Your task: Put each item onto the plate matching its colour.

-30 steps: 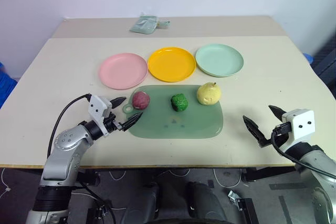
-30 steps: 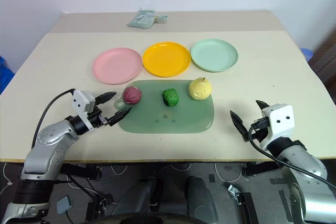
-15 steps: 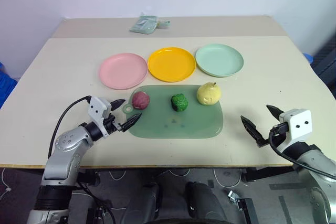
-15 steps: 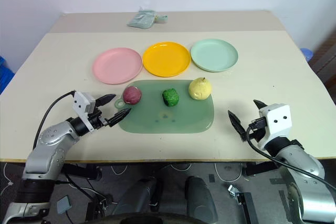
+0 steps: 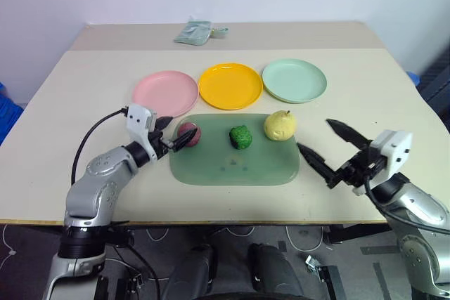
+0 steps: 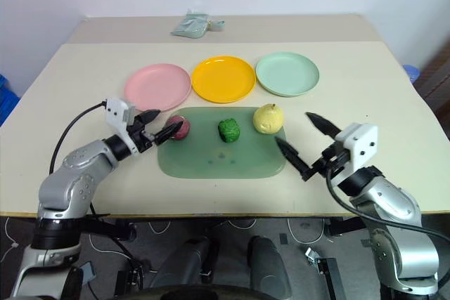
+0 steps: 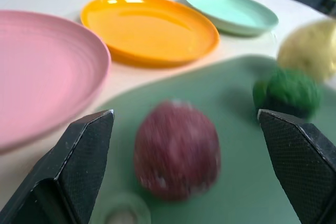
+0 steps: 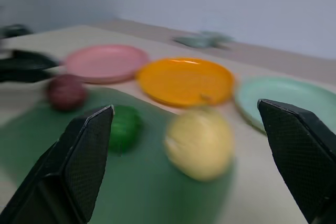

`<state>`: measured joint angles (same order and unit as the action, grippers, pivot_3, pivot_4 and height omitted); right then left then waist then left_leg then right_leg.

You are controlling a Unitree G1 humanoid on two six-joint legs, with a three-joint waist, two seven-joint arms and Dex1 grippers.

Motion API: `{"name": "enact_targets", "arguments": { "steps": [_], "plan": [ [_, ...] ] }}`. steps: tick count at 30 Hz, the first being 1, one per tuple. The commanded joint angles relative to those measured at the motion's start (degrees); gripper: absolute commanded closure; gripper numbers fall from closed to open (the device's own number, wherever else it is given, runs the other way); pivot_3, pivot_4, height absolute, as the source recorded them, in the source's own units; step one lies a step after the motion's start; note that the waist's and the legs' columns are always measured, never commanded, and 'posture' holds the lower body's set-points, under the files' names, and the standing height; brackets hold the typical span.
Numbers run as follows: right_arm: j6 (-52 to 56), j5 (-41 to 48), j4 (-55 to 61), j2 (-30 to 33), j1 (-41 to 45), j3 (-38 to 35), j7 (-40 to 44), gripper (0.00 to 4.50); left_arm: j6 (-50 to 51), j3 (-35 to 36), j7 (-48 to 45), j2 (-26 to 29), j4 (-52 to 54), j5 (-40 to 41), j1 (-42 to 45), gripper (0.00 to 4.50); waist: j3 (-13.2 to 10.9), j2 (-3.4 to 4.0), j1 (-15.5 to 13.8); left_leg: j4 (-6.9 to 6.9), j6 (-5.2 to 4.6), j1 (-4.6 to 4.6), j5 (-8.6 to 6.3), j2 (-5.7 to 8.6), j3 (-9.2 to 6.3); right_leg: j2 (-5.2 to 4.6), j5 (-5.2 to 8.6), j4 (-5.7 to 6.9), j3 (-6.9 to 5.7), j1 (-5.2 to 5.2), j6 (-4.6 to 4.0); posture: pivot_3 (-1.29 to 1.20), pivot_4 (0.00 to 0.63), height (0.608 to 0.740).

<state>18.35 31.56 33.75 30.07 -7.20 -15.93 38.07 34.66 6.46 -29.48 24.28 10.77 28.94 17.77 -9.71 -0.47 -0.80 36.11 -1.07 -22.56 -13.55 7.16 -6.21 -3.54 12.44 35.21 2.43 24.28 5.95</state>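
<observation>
On the dull green board [image 5: 235,168] lie a purplish-red fruit [image 5: 192,132], a bumpy dark green lump [image 5: 240,137] and a yellow pear [image 5: 280,125]. Behind it, a pink plate [image 5: 165,93], a yellow plate [image 5: 230,86] and a mint green plate [image 5: 294,80] stand in a row, all bare. My left gripper [image 5: 174,133] is open at the red fruit's left side; in the left wrist view the fruit [image 7: 177,150] sits between and just beyond the fingertips [image 7: 89,140]. My right gripper [image 5: 313,135] is open by the board's right edge, pointing toward the pear [image 8: 199,142].
A small pale green packet [image 5: 199,31] lies at the table's far side, behind the plates. The table's near edge runs just below both arms. Bare tabletop lies left and right of the board.
My left gripper has moved forward and up to the red fruit. My right gripper has swung left and up to the board's right edge. The items and plates stay put.
</observation>
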Motion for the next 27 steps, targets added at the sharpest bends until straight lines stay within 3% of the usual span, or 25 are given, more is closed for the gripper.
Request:
{"name": "enact_targets", "arguments": {
  "steps": [1, 11, 16, 17, 24, 27],
  "plan": [
    [0.1, 0.4, 1.5, 1.6, 1.9, 2.2, 1.6, 0.04, 2.4, -0.1, 2.7, -0.4, 1.9, -0.2, 2.2, 0.00, 0.0, 0.00, 0.1, -0.01, 0.00, 0.00, 0.00, 0.00, 0.00, 0.00, 0.00, 0.00, 0.00, 0.01, 0.00, 0.00, 0.150, 0.740],
    [0.8, -1.0, 0.8, 1.9, 6.8, 6.0, 0.4, 0.04, 3.0, -7.4, 3.9, -0.2, -4.6, -8.4, 5.2, 0.00, 0.0, -0.02, -0.1, -0.05, 0.02, -0.02, 0.00, 0.01, -0.01, 0.00, 0.00, 0.00, 0.01, 0.04, -0.01, 0.00, 0.150, 0.740],
    [-0.2, -1.2, 0.5, 1.9, 5.5, 6.2, 1.2, 0.00, 2.9, -7.9, 3.8, -0.8, -5.1, -9.7, 5.4, 2.22, 0.0, -0.02, -0.1, -0.04, 0.03, -0.03, -0.01, 0.00, -0.01, 0.00, -0.01, 0.01, 0.01, 0.06, -0.01, 0.00, 0.150, 0.740],
    [-0.5, -1.3, 0.3, 1.9, 5.2, 6.0, 1.4, 0.00, 2.7, -7.6, 3.9, -1.1, -4.9, -9.7, 5.5, 2.42, 0.0, -0.02, -0.1, -0.04, 0.03, -0.03, -0.02, 0.00, -0.01, 0.00, -0.01, 0.01, 0.02, 0.06, -0.01, 0.00, 0.150, 0.740],
    [-2.4, -2.1, -1.3, 1.4, 5.0, 6.3, 2.1, 0.00, 1.5, -0.9, 9.2, -4.5, -7.5, -8.7, 11.2, 2.42, 0.0, -0.08, -0.1, 0.00, 0.04, -0.04, -0.02, 0.00, -0.01, 0.00, -0.01, 0.01, 0.00, 0.05, 0.00, 0.00, 0.150, 0.740],
    [-2.5, -2.4, -1.5, 1.2, 5.8, 6.9, 1.6, 0.00, 0.5, -0.9, 13.6, -3.5, -13.4, -13.5, 16.1, 2.42, 0.0, -0.08, -0.1, 0.02, 0.03, -0.04, 0.00, 0.01, -0.02, 0.00, -0.02, 0.02, -0.02, 0.05, 0.00, 0.00, 0.150, 0.740]
  ]
}}
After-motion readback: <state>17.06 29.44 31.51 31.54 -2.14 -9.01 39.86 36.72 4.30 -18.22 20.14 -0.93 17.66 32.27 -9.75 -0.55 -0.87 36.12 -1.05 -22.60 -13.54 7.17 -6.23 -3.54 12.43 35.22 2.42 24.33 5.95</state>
